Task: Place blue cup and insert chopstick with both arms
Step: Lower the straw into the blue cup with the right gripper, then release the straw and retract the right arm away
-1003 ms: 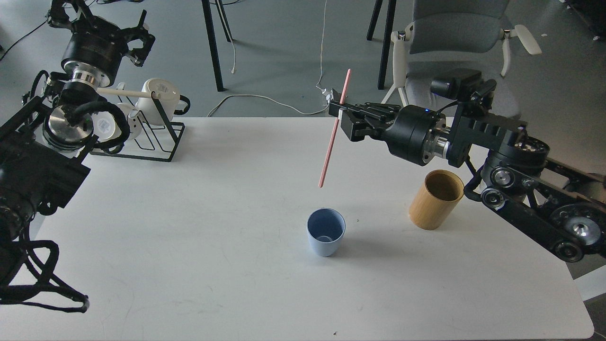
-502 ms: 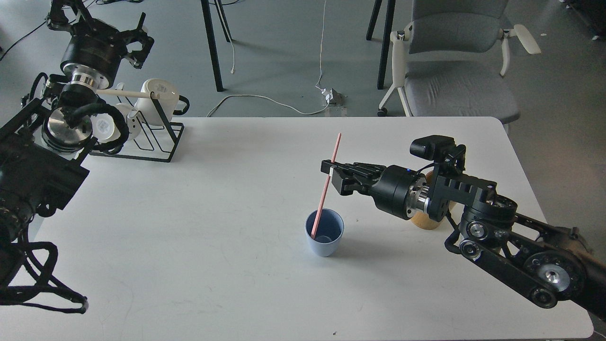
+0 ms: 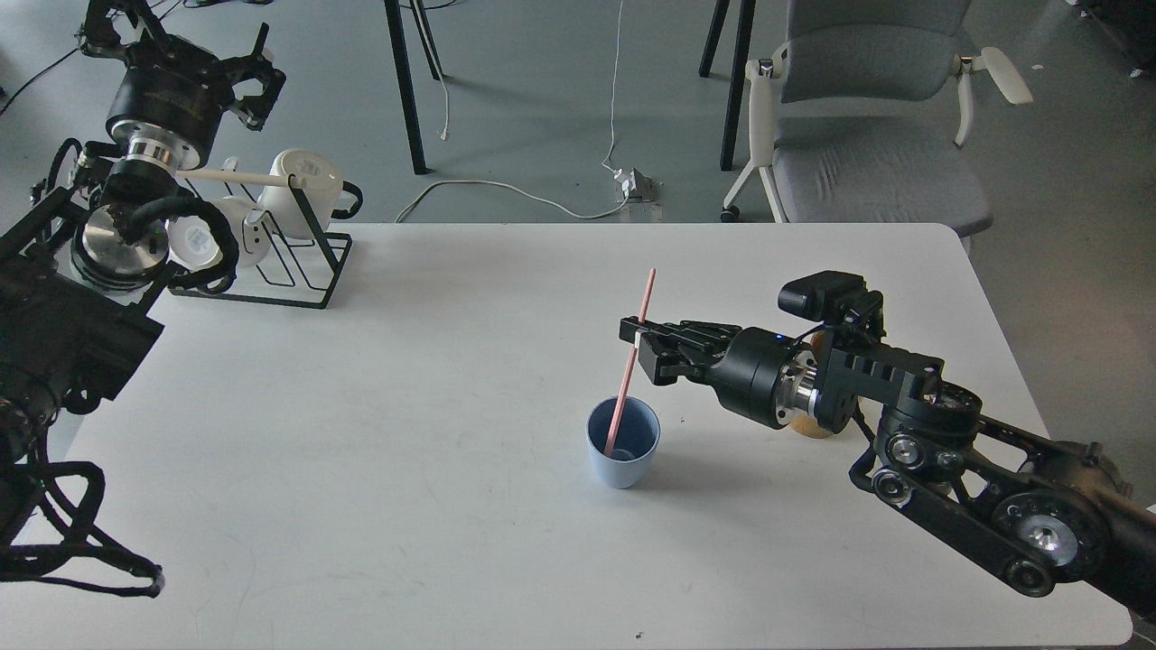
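**Open tabletop to your left of the cup; right side crowded**

You had the white table (image 3: 406, 506) bare in front of the blue cup (image 3: 622, 444) and to its left. The cup's mouth was partly taken by the pink chopstick (image 3: 630, 366), which leaned up into the right gripper (image 3: 635, 348) just above. The right arm (image 3: 948, 451) blocked the right side, hiding most of the bamboo cylinder (image 3: 815, 428). The black wire rack (image 3: 271, 262) and the left arm (image 3: 90, 271) filled the far left corner.
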Robot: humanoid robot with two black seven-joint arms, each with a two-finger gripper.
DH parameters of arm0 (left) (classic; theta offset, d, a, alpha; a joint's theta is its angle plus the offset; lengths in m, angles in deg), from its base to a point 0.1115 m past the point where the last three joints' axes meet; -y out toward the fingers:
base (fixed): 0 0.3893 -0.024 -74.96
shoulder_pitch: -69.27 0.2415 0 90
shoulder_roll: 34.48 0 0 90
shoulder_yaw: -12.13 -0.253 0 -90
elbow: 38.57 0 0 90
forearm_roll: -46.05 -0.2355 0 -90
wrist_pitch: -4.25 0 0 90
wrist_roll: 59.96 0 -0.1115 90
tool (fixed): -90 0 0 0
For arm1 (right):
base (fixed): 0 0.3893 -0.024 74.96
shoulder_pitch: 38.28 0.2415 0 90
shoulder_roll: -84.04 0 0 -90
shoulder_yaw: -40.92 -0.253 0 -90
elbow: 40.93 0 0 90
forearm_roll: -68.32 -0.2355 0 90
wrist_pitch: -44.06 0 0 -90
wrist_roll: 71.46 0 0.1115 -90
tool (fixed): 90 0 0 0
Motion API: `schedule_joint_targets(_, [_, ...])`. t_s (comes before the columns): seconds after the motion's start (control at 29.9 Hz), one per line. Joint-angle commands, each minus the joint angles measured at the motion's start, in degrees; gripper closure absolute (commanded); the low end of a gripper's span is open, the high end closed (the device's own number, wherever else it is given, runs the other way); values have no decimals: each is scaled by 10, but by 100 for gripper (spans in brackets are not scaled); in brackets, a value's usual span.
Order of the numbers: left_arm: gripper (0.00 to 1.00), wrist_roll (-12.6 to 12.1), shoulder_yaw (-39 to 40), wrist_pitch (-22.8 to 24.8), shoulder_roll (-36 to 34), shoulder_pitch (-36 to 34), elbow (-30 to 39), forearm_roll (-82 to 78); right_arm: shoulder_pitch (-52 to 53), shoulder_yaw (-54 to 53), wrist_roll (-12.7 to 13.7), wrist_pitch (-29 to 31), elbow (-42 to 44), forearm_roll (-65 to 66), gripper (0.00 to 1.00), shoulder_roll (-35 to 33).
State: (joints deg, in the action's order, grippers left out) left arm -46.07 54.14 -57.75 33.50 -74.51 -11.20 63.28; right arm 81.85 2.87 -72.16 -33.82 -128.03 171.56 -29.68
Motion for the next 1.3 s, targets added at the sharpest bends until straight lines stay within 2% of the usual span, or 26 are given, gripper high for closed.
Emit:
schedule_joint_targets(0.0, [0, 0, 0, 0, 0, 0, 0, 0, -1, 1, 0, 1, 0, 0, 71, -1])
schedule_joint_targets(0.17, [0, 0, 1, 0, 0, 0, 0, 0, -1, 1, 0, 2, 0, -1, 65, -2])
schedule_joint_targets(0.23, [0, 0, 1, 0, 1, 0, 0, 0, 0, 0, -1, 1, -1, -1, 57, -2])
schedule_joint_targets(0.37, [0, 0, 0, 0, 2, -1, 1, 0, 8, -36, -3, -6, -4, -13, 28, -7])
schedule_joint_targets(0.43, [0, 0, 0, 0, 3, -2, 0, 0, 8, -86, -8, -8, -2, -20, 0, -5])
schedule_joint_targets(0.53, [0, 0, -1, 0, 4, -2, 0, 0, 10, -162, -12, -1, 2, -80, 0, -3])
schedule_joint_targets(0.67, [0, 0, -1, 0, 6, -1, 0, 0, 21, -227, -13, -1, 5, -245, 0, -8])
schedule_joint_targets(0.84, [0, -1, -2, 0, 7, -4, 0, 0, 36, -309, -18, 0, 48, -384, 0, -9])
schedule_joint_targets(0.94, [0, 0, -2, 0, 8, -3, -1, 0, 39, -348, -38, 17, 92, -502, 0, -10])
schedule_joint_targets(1.04, [0, 0, -2, 0, 8, -2, -2, 0, 44, -373, -39, 50, 146, -652, 0, -10])
schedule_joint_targets(1.1, [0, 0, -2, 0, 9, -2, -3, 0, 45, -376, -38, 51, 176, -724, 0, -10])
schedule_joint_targets(1.27, [0, -1, -2, 0, 11, -4, -2, 0, 69, -388, -31, 60, 258, -842, 0, -13])
